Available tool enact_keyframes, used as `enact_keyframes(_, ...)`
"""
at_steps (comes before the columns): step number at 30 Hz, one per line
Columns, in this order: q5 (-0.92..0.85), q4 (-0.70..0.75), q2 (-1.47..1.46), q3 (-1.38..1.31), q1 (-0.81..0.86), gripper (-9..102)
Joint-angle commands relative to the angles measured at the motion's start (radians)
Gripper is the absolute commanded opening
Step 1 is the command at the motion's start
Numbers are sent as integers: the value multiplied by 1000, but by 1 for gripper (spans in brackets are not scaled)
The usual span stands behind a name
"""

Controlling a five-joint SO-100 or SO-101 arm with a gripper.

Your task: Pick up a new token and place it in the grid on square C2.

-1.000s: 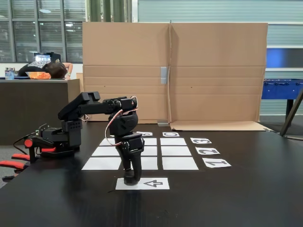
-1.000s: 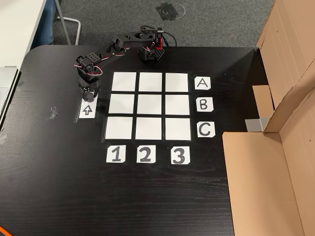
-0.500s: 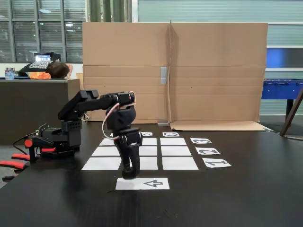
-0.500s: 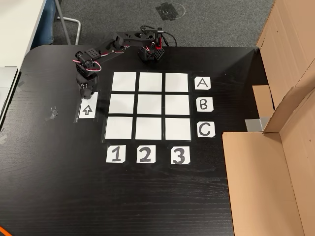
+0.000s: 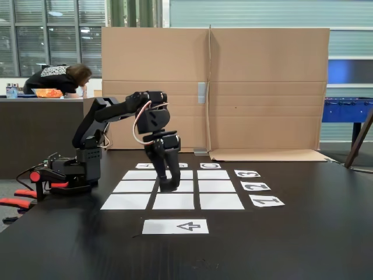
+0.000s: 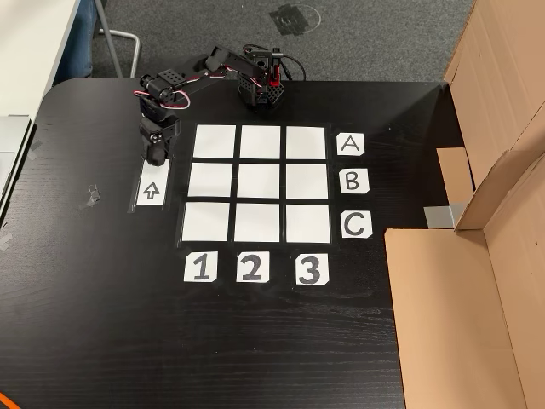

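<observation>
The token is hard to make out: black against a black gripper (image 5: 169,186), it may sit between the fingertips as a dark blunt end at the claw's lower tip in the side-on fixed view, but I cannot tell for certain, nor whether the jaws are clamped on it or merely close together. No loose token lies on the arrow-printed sheet (image 5: 175,226) or on any paper of the grid (image 6: 260,183).

In the side-on fixed view the claw hangs nose-down, lifted clear of the table (image 5: 303,245), with the arrow-printed sheet below and nearer the camera. In the top-down fixed view the gripper (image 6: 155,153) sits just above the arrow-printed sheet (image 6: 151,189) in the picture and just left of the grid's upper-left paper, outside the grid.

The relation that matters is where square C2 (image 6: 257,222) lies from the claw: down and to the right in the top-down view, in the row level with the C card (image 6: 356,224) and the column above the 2 card (image 6: 250,267). That is the middle paper of the far row from the arm's base (image 6: 262,85), so the arm must, I judge, reach diagonally outward across the grid and extend well away from its base. The square's long side runs left to right in that view; the token is far smaller, so centring should be forgiving.
</observation>
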Motion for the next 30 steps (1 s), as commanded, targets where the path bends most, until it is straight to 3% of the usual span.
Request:
enact_keyframes(1,0,5,146,69,-52,-1)
enact_keyframes(15,58,-9,291,236,-279,-1)
enact_keyframes(30,130,-95,212,238,-488,-1)
